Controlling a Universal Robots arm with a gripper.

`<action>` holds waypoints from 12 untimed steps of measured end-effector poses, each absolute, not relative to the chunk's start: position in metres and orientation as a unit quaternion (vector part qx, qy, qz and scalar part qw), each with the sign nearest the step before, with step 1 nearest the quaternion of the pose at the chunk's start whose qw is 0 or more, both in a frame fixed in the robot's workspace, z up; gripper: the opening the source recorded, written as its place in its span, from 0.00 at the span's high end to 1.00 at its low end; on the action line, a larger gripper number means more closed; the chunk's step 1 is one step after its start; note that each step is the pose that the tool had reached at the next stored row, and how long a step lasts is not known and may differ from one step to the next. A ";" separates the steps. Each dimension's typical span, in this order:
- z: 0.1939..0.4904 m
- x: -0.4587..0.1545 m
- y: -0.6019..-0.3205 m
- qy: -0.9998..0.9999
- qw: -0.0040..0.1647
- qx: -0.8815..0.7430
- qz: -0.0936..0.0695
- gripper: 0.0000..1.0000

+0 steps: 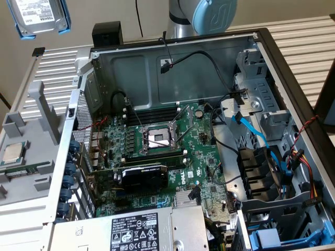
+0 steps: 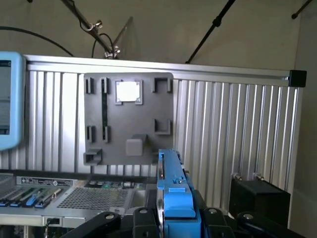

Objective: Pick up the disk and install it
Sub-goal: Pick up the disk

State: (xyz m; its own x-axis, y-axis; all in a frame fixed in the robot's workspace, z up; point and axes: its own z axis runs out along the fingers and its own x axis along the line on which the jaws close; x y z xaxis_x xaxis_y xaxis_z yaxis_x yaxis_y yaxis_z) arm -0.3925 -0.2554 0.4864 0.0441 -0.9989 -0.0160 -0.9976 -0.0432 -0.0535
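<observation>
Blue plastic rims the disk [image 2: 174,191], which stands edge-on and upright between the black jaws of the gripper [image 2: 177,218]. The jaws appear closed on its frame, though the contact itself is partly cut off. In the exterior view the disk [image 1: 39,14] hangs high at the exterior view's left, silver-grey metal with a white printed label, well apart from the open sheet-metal computer case [image 1: 146,73]. Beside the case, a matte grey moulded tray [image 1: 31,136] carries a small square silver processor chip [image 1: 14,152].

Soft, even indoor light, faint shadows, mild glare
</observation>
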 end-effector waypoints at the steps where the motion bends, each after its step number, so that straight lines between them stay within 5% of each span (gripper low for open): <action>1: 0.487 -0.388 -0.255 0.691 0.025 -0.722 -0.013 0.63; 12: 0.496 -0.348 -0.257 0.691 0.025 -0.722 -0.013 0.63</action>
State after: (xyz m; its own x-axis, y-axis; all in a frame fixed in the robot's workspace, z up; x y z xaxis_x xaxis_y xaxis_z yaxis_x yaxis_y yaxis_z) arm -0.3483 -0.2568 0.4959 0.0442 -0.9989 -0.0161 -0.9976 -0.0432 -0.0541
